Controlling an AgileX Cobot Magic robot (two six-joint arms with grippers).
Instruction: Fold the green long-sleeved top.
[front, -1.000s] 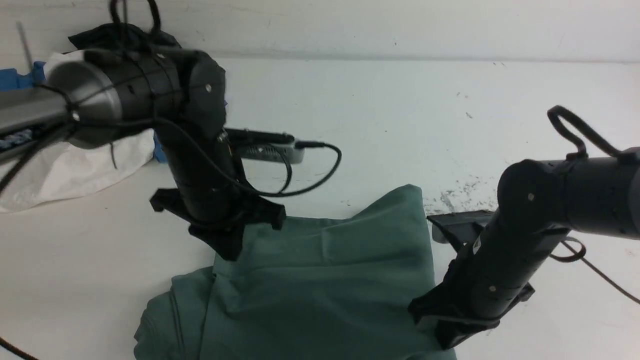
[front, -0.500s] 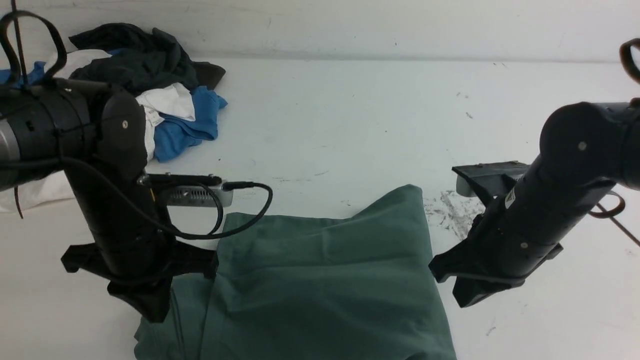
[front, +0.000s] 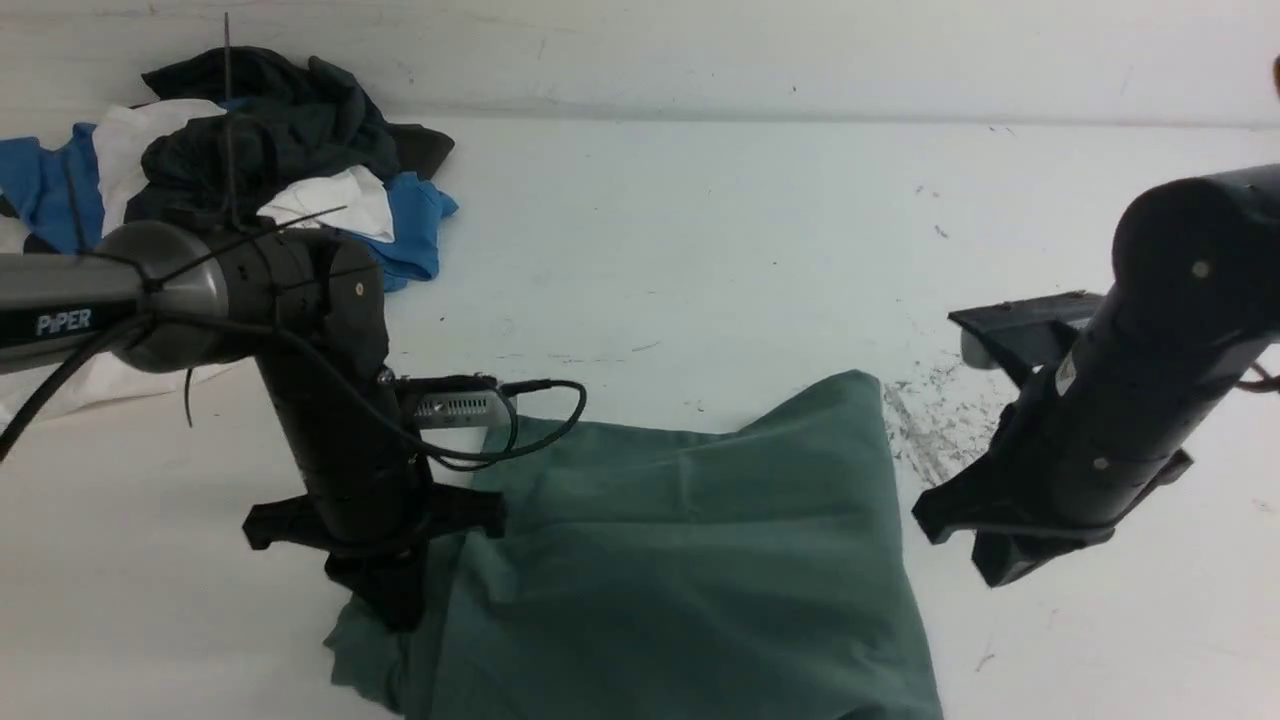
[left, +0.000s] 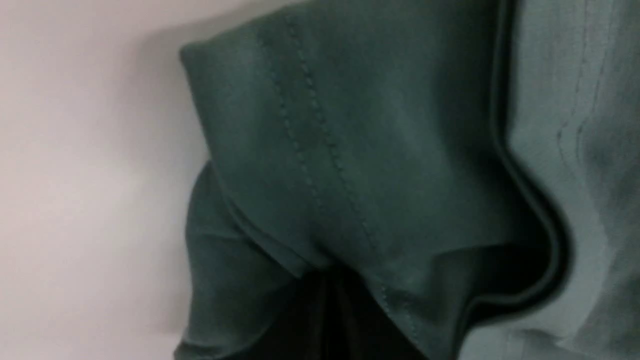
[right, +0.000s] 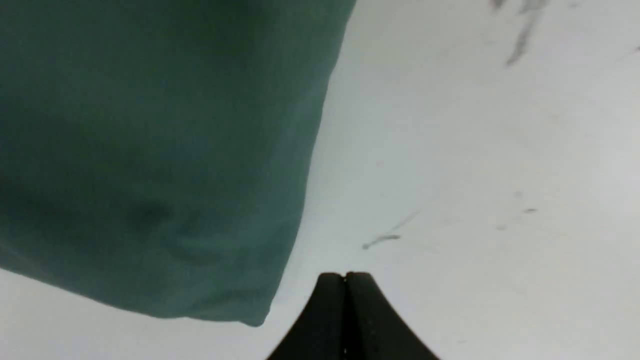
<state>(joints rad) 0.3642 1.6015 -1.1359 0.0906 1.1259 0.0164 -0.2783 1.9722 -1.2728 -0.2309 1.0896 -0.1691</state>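
Moved since earlier frame: left arm (front: 340, 440) now further right in the front view, back over the top's left edge; right arm (front: 1100, 430) further right and higher, off the cloth; top's far corner shifted slightly right.
Green long-sleeved top (front: 680, 560): lower centre of frame, lying flat on the white table (front: 700, 230), already doubled over, probably part-folded.
Left gripper (front: 392, 600): lower left, jaws closed, tip at the top's left edge; wrist view shows a stitched hem (left: 325, 160) bunched close by, likely pinched for a fold, grip not certain.
Right gripper (right: 345, 280): jaws shut together, empty, beside the top's right edge, apart from it.
Clothes pile (front: 290, 160): upper left, dark, blue and white garments, set aside.
Left arm pose: forearm near vertical, pointing down.
Right arm pose: angled down-left, hovering.
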